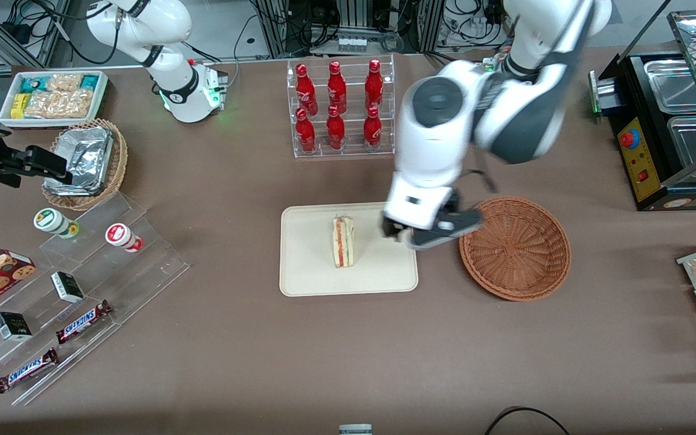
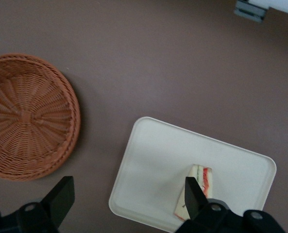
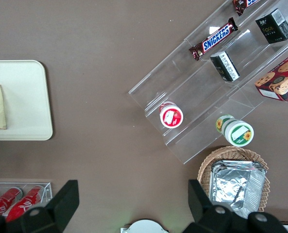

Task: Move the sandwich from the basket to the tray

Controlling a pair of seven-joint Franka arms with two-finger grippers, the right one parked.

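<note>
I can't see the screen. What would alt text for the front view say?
A sandwich stands on a cream tray at mid-table, beside an empty woven basket. The left arm's gripper hovers over the tray's edge nearest the basket, jaws open and holding nothing. A rack of red bottles stands farther from the camera.

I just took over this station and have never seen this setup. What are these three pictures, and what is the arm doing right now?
The big picture looks down at the table from the front. The other two come from cameras on each arm's wrist. The working arm's gripper hangs open and holds nothing, above the edge of the tray nearest the basket. The sandwich already lies on the tray, and the basket is empty. Also on the table: a rack of red bottles and a clear stand with snacks.
</note>
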